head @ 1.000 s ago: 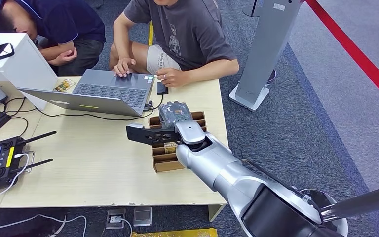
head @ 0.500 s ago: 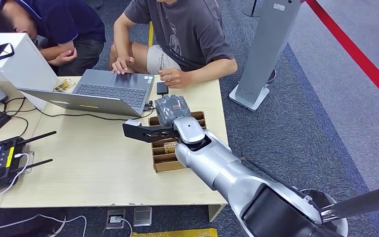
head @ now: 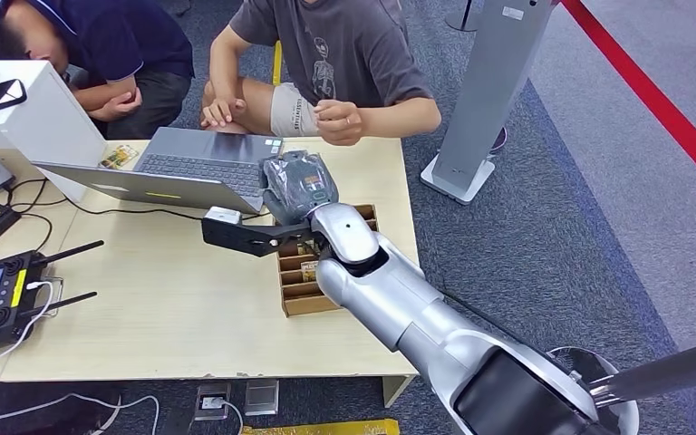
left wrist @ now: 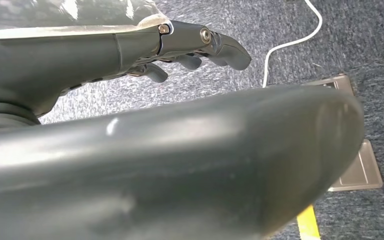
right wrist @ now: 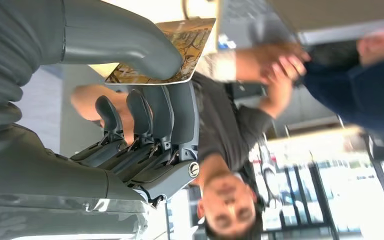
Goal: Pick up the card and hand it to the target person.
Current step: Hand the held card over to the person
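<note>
In the right wrist view a card with a brown and yellow picture is pinched between the thick thumb and the dark fingers of my right hand. From the head view, that right hand, wrapped in clear plastic, hovers over the far side of the table beside the laptop. It points toward a person in a grey T-shirt. That person's hand is raised just beyond the table edge, a short way from mine. My left hand hangs over the carpet floor, holding nothing.
A cardboard divider box lies under my right forearm. An open laptop, cables, a remote controller and a white box take up the table's left. A second person in dark blue leans in. A grey stand rises at right.
My right hand rose from the divider box and moved farther and leftward toward the grey-shirted person. That person's hand lifted off the table.
</note>
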Controlling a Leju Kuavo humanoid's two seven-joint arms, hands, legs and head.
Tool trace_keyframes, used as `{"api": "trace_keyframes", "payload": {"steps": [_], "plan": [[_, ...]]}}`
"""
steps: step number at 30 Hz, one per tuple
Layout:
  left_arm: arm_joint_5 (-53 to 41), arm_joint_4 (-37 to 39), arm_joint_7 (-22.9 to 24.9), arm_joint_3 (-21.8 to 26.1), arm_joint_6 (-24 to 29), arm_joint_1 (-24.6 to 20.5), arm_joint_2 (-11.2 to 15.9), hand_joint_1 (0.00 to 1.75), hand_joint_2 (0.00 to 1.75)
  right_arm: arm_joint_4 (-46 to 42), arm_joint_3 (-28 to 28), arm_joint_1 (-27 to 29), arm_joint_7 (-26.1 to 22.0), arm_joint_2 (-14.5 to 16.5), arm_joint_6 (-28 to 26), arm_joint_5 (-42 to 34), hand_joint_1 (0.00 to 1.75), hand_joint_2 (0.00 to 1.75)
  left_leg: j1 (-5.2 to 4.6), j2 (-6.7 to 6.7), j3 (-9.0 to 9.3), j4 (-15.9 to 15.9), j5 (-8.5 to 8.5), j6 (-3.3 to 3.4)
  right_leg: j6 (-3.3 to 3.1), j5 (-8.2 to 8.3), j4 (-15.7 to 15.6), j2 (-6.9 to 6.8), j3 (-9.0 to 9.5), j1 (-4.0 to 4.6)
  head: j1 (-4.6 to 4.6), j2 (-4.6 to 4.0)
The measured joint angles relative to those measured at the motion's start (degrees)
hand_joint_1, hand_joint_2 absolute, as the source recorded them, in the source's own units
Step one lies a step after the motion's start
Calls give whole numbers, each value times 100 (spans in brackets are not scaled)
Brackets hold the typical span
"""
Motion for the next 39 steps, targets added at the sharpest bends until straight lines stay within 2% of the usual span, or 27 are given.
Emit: {"api": "trace_keyframes", "payload": {"steps": [6,11,18,28,29,32,33,34,37,39], "plan": [[11,0,-142,1,-48,13,-10,0,0,-918,-331,220,-32,-330,-624,36,131,175,0,0,-1,0,0,0,0,0,-1,1,-1,0,1,0],[13,0,-290,1,-74,20,-21,0,0,-1143,-670,183,-5,-558,-1098,252,122,175,0,0,-1,0,0,0,0,1,-1,1,0,0,2,0],[-3,0,-352,1,-75,20,-67,0,0,-911,-1001,-186,205,-745,-1381,664,130,175,0,0,-1,0,0,0,0,1,0,1,-1,0,-2,0],[-57,0,-288,1,-123,15,-75,0,0,-107,-1176,-497,400,-855,-1268,863,127,175,0,-1,-2,0,0,0,0,1,0,0,-1,0,1,0],[-58,0,-285,1,-128,14,-75,0,0,-31,-1181,-512,415,-856,-1231,864,117,175,0,-1,-2,0,0,0,0,1,0,0,-1,0,1,0],[-64,0,-280,1,-138,13,-75,0,0,177,-1193,-526,440,-856,-1123,864,28,175,0,-1,-2,0,0,0,0,1,0,0,-1,0,-1,0],[-66,0,-279,1,-139,12,-75,0,0,236,-1194,-526,443,-856,-1103,863,5,175,0,-1,-2,0,0,0,0,1,0,0,-1,0,-2,0],[-67,0,-279,1,-140,12,-75,0,0,285,-1194,-525,440,-856,-1092,863,0,175,0,-1,-2,0,0,0,0,1,0,0,-1,0,-1,0],[-75,0,-278,1,-142,9,-75,0,0,384,-1194,-524,407,-853,-1100,855,0,175,0,-1,-3,0,0,0,0,1,1,0,-2,0,-2,0],[-79,0,-278,1,-140,8,-75,0,0,427,-1195,-524,349,-850,-1113,806,0,87,0,-1,-3,0,0,0,0,1,1,0,-2,0,-2,0]]}}
